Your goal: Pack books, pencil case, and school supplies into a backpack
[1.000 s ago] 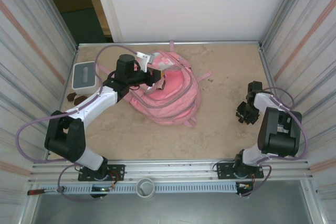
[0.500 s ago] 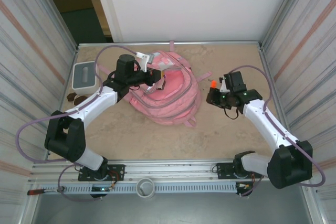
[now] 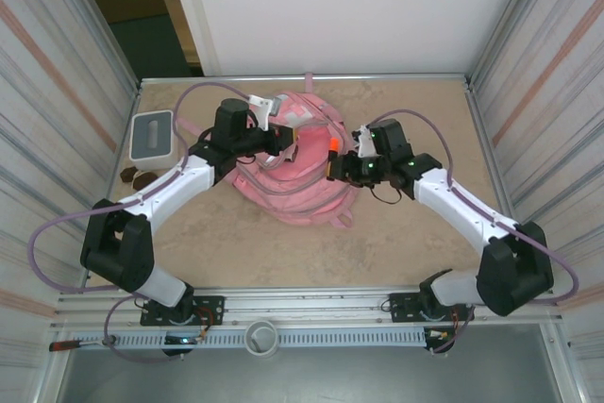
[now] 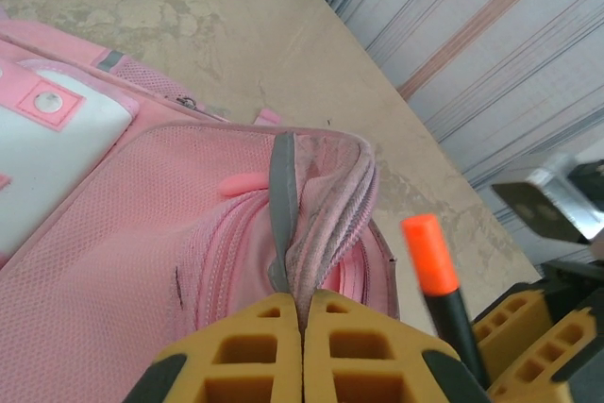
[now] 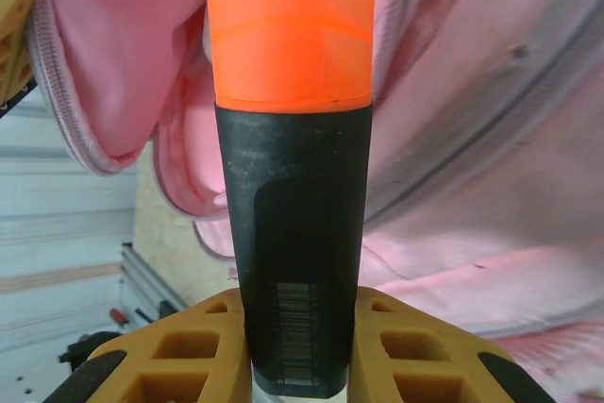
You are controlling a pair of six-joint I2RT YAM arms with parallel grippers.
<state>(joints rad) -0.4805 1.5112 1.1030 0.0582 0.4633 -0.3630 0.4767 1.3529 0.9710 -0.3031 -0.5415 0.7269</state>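
Orange-capped marker [image 5: 288, 139], clamped in my right gripper [image 3: 338, 165], has swung over to the backpack [image 3: 307, 191], its opening just ahead (left gripper [image 4: 304, 351] pinches the zip edge [image 4: 283, 195] open); insertion looks next.

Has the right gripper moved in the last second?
Yes. The right gripper, shut on the orange-capped marker, has swung left from near the right wall to the backpack.
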